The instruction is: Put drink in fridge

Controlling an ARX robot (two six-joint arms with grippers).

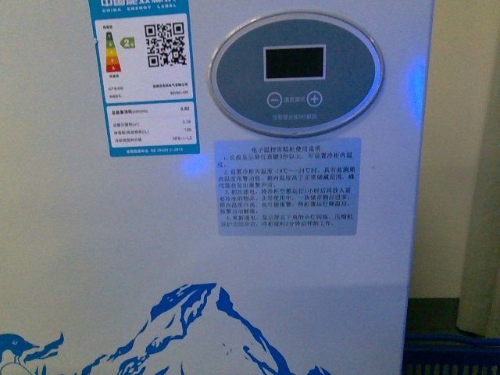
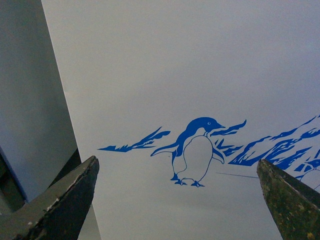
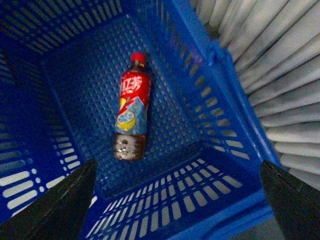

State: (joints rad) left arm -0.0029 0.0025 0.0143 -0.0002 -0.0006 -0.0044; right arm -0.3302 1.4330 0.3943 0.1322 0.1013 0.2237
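Ungripped drink bottle (image 3: 131, 107) is seen lying flat in blue crate (image 3: 220, 135).
Both claws are spread wide, empty: right gripper (image 3: 177, 164) above it, left gripper (image 2: 177, 161) facing fridge (image 1: 117, 258). Judged rigid, slippery; best taken mid-body, across label.

We see the fridge (image 1: 78, 273) white, with a blue print of mountains and a blue-and-white penguin (image 2: 195, 150) between the dark grey left fingers (image 2: 60, 205). Its oval panel (image 1: 295, 74) is grey-blue with a black display. The crate (image 3: 200, 190) is blue mesh. The bottle (image 3: 131, 107), between the black right fingers (image 3: 65, 205), has a red cap, a red label with a yellow lemon, and brown drink.
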